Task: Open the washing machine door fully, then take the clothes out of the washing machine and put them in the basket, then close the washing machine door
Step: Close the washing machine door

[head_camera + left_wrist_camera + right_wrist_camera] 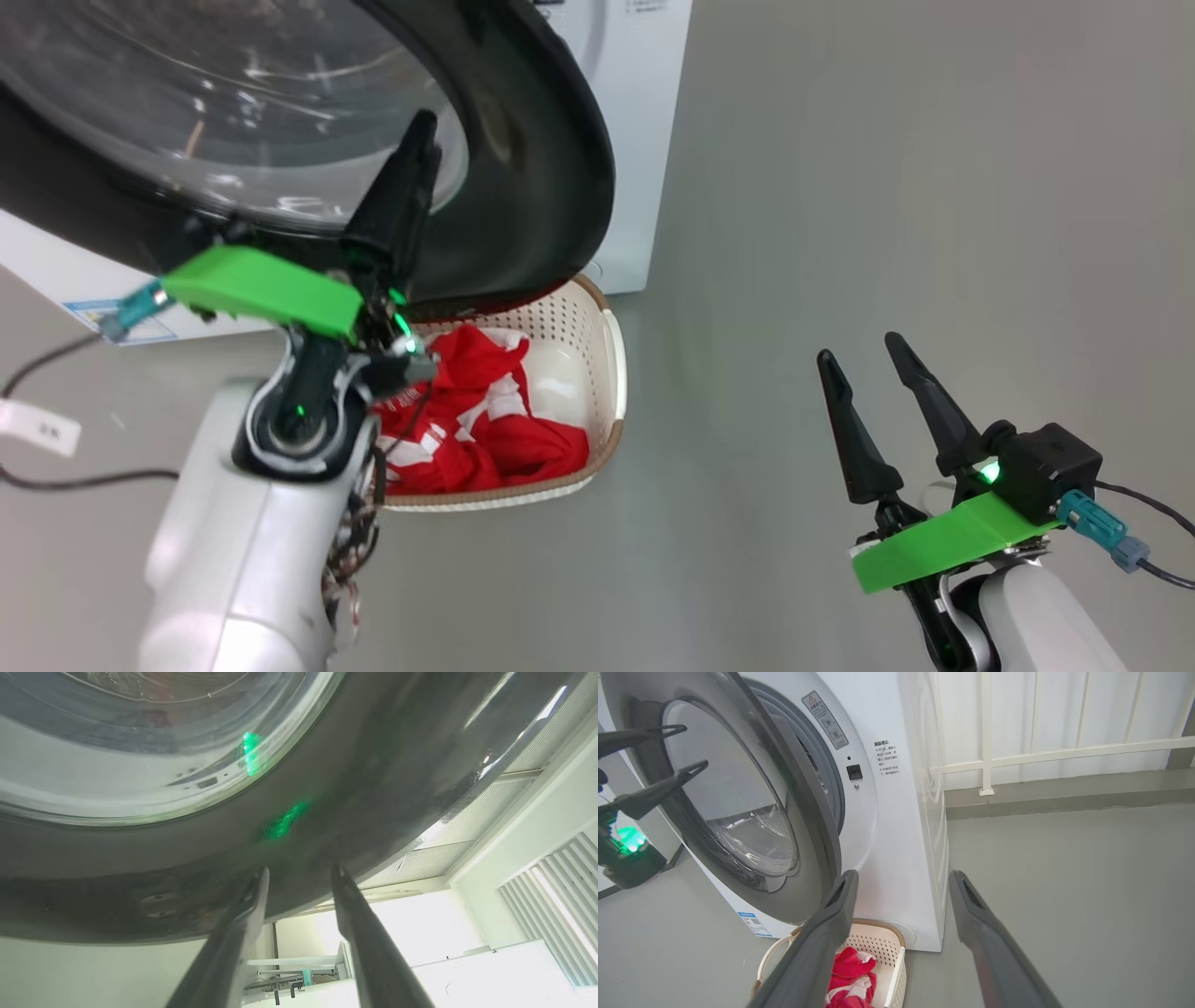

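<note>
Pointing tips-first at the half-open door (541, 168), the left gripper (299, 875), fingers (369, 947) apart and empty, is nearer for pushing it shut than the right gripper (859, 347), also spread, well off to the side; clothes (476, 420) lie in the basket (611, 373) under the door's edge.

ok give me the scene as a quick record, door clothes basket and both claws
washing machine door: partly open
clothes: red and white, in the basket
basket: on floor below door's lower edge
left claw: open, tips at door's black ring, empty
right claw: open, empty, above floor
</note>
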